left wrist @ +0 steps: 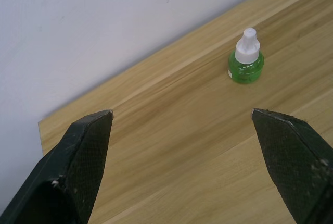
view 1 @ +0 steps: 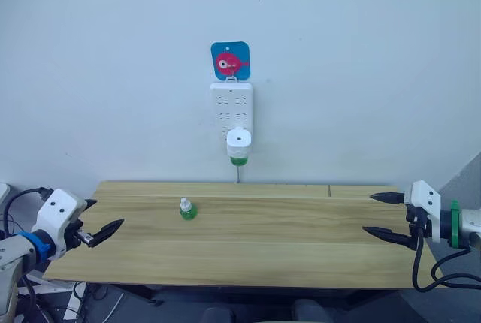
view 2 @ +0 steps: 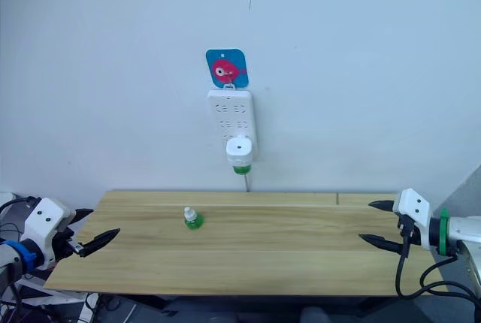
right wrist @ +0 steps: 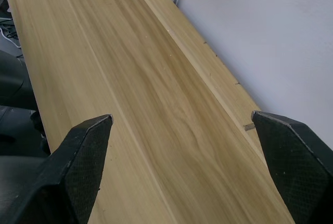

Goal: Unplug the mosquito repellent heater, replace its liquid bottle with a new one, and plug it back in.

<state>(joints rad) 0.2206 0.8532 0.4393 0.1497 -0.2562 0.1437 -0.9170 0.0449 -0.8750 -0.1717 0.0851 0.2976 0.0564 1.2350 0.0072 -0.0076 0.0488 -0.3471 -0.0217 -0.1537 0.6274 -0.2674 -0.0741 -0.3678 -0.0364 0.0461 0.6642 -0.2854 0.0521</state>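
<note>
both claws (view 1: 103, 216) (view 1: 384, 216) spread over table (view 1: 248, 252) ends, green bottle (view 1: 187, 209) between, heater (view 1: 238, 146) in strip (view 1: 231, 109)

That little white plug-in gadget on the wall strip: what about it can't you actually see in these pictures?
- Small white rounded plastic heater: its prongs are hidden inside the long white power strip, head views.
- Green bottle under the heater: too small to judge its liquid level.
- Spare green bottle with white cap: cut off by the edge in the right wrist view.

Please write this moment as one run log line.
heater: plugged in power strip | spare bottle: on table | left gripper: open | right gripper: open
</note>
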